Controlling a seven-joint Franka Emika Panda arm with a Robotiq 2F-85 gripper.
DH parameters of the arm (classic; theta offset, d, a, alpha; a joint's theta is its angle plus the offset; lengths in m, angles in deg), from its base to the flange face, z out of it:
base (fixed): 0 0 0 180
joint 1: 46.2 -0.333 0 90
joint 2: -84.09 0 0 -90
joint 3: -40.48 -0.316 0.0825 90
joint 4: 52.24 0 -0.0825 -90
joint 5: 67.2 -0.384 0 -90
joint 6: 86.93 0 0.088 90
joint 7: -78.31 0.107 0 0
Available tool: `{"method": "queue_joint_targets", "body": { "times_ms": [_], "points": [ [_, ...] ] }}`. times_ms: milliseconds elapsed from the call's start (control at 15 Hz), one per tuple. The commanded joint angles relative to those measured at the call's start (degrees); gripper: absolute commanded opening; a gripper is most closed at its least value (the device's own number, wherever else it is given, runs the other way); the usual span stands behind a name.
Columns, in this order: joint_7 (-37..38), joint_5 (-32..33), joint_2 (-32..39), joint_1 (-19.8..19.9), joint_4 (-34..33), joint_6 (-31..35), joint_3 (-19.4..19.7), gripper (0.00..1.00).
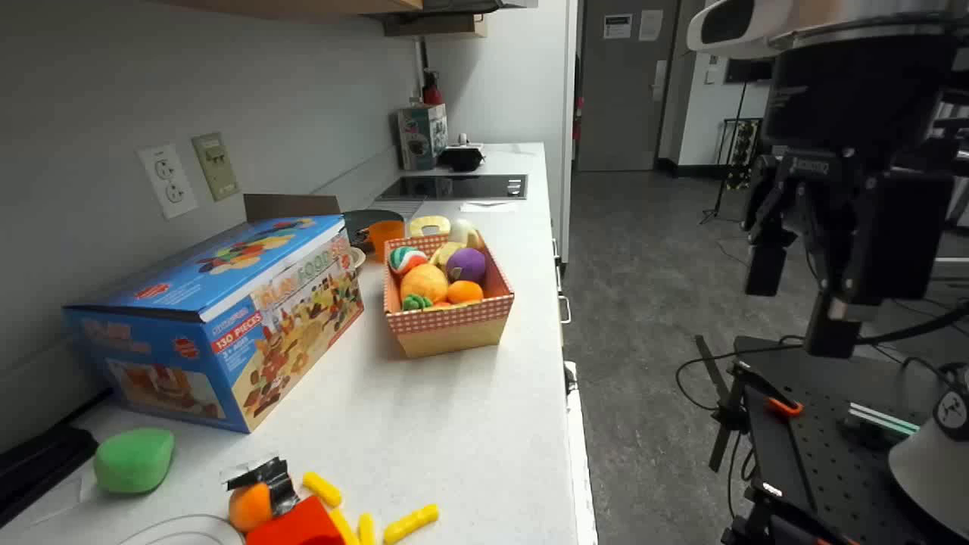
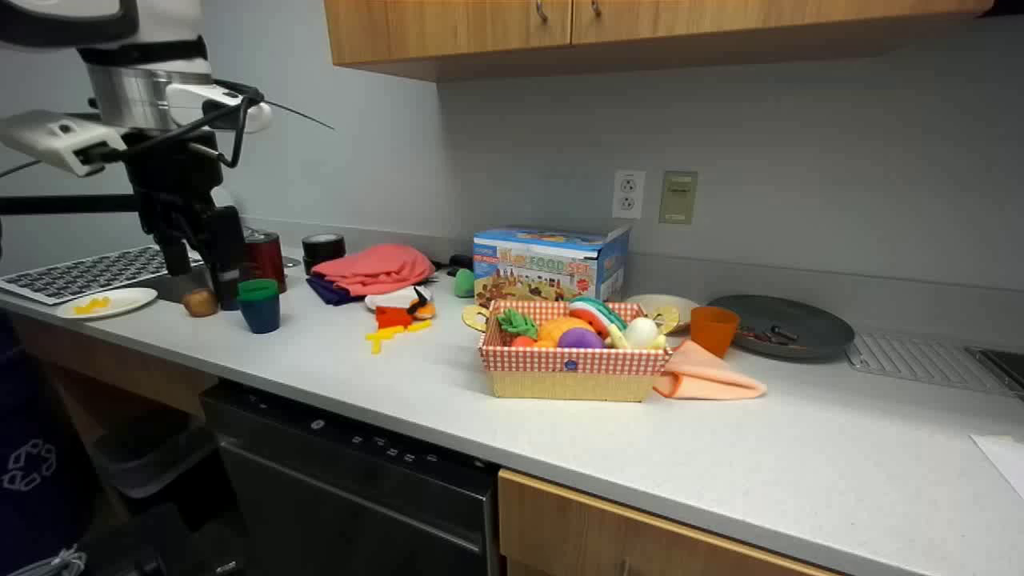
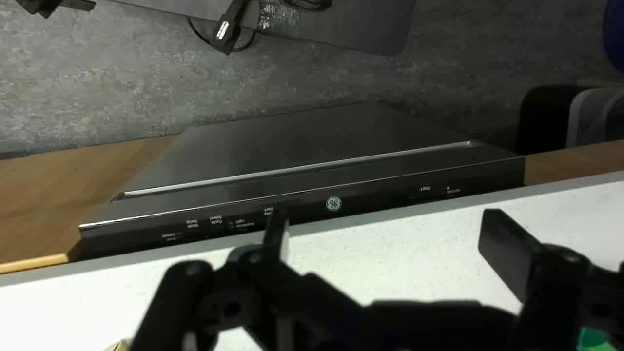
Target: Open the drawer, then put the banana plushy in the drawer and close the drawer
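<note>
Across the lower half of the wrist view, the Robotiq gripper (image 3: 385, 219) is holding nothing, its jaws standing wide apart, presumably ready to grasp. Beyond it, the GE dishwasher (image 3: 312, 146) is filling mid-frame. At the bottom, right of centre in an exterior view, the wooden drawer (image 2: 592, 520) is looking shut beneath the countertop (image 2: 800, 456); opening it is probably coming first. Near the centre in both exterior views, the gingham-trimmed basket (image 2: 572, 386) is gathering toy fruit (image 2: 560, 328), its walls presumably stopping round pieces from rolling; among them, what is probably the banana plushy (image 1: 447, 253) is lying beside the purple toy fruit (image 1: 465, 265).
</note>
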Motion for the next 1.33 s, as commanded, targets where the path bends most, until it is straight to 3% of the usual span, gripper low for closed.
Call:
{"method": "queue_joint_targets", "body": {
  "times_ms": [0,933,1267],
  "points": [
    [-0.2,-0.2,0.1,0.4,-0.1,-0.2,-0.3,1.0],
    [-0.2,-0.2,0.1,0.4,-0.1,-0.2,-0.3,1.0],
    [-0.4,6.5,-4.4,7.5,1.7,-2.6,3.9,1.0]
  ]
}}
